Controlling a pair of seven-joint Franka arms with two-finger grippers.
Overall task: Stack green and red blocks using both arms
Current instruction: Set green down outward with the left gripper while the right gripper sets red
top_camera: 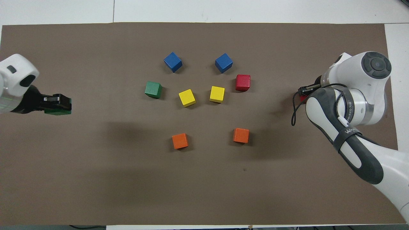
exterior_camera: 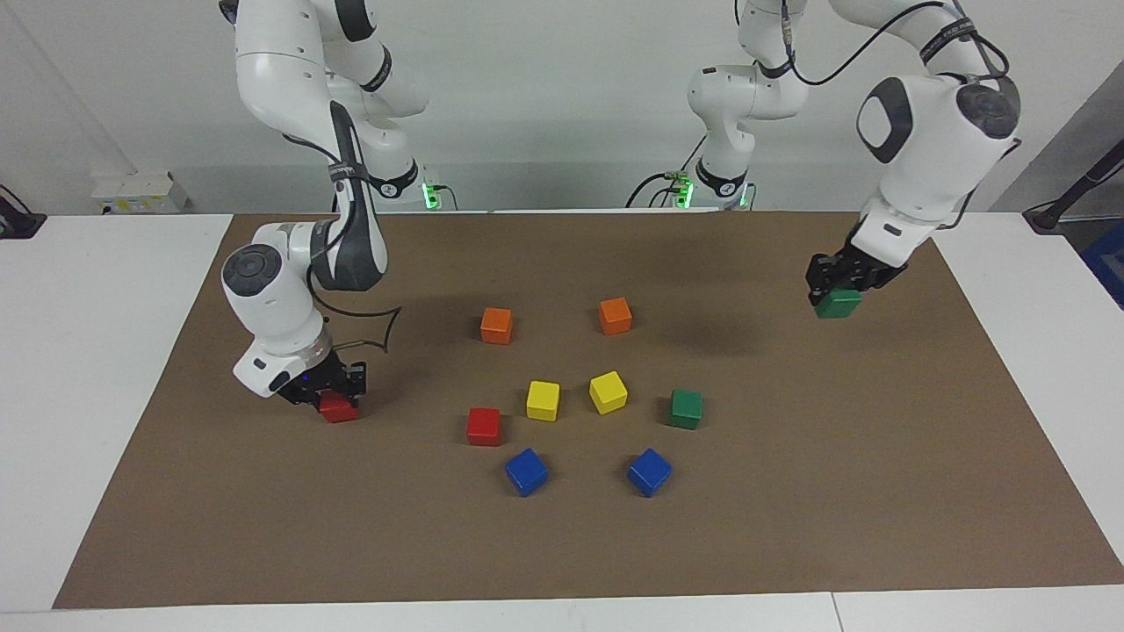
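holding one block each, we have both arms busy now. our left pincer [exterior_camera: 839, 294] is clenched on a green block [exterior_camera: 837, 303], up in the air near the worktop's [exterior_camera: 790, 544] edge at the left arm's end. our right pincer [exterior_camera: 329, 392] is clenched on a red block [exterior_camera: 339, 408], low down near the edge at the right arm's end. we cannot tell if that red block touches the worktop.

the second green block [exterior_camera: 685, 409] and the second red block [exterior_camera: 484, 426] sit flat in the middle of the worktop, well apart from each other. two yellow blocks [exterior_camera: 543, 400] sit between them.

we think the step now is to set the held red block down near the right edge, while we carry the green one at the left side. to do it well, we should keep each block level, bring it right above a clear spot on the worktop, and come down slowly. we should let go only when it rests flat on the worktop. the yellow, blue [exterior_camera: 526, 471] and orange blocks [exterior_camera: 496, 325] sit close by, so we must not bump them.

all four task blocks are small plain cubes, the same size, dark green or bright red, not shiny.
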